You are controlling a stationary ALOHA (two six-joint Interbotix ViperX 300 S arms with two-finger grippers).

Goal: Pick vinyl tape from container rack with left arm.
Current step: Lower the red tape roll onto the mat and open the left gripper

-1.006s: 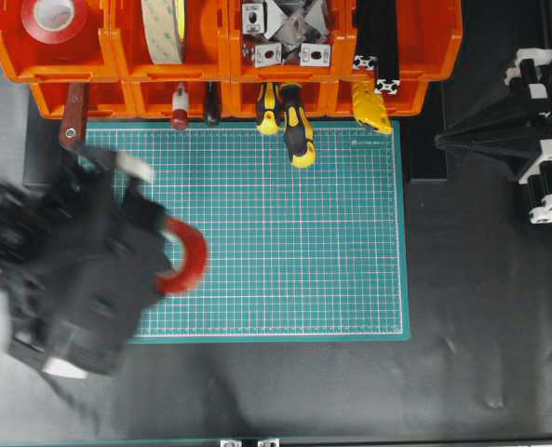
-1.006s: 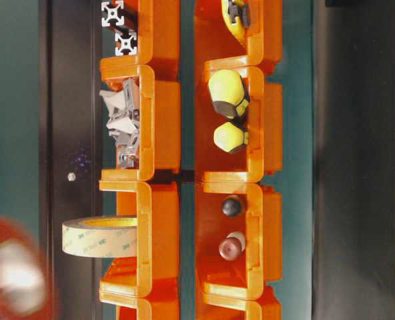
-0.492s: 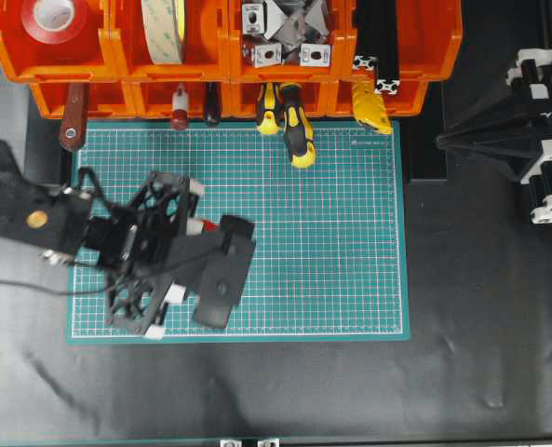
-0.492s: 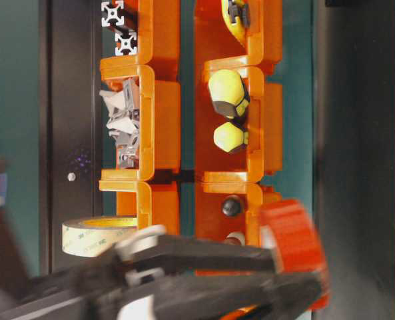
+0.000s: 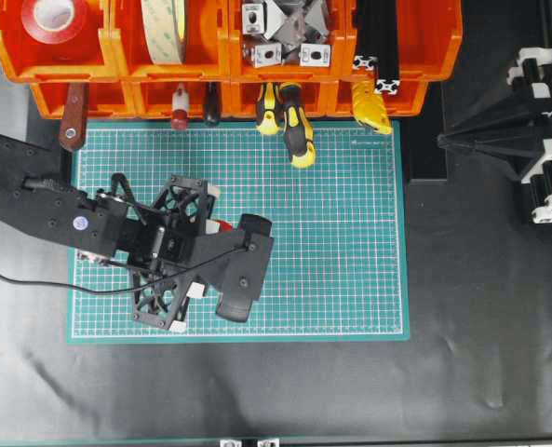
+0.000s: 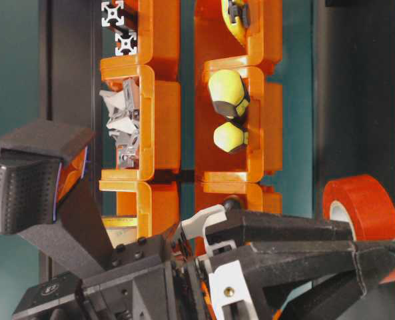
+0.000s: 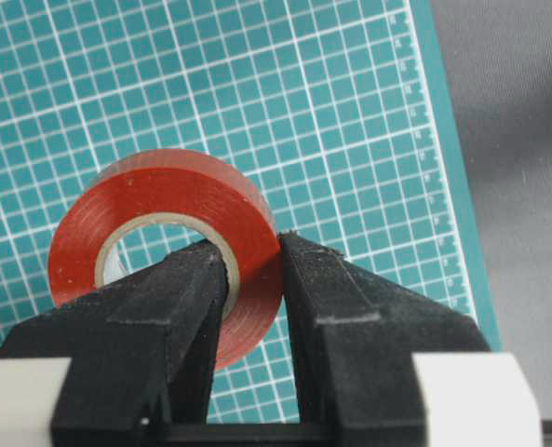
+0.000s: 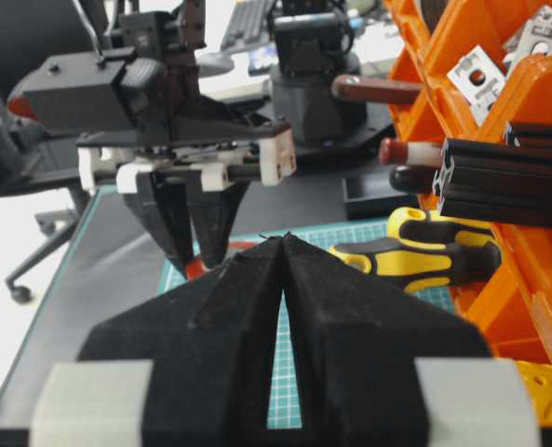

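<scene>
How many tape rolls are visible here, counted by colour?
Red tape rolls: 2 (the vinyl tape gripped by the left tool; a second red roll in the container rack)
Cream tape roll: 1
Total: 3

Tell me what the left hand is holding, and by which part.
The red vinyl tape, pinched through its wall: one finger inside the core, the other outside.
</scene>
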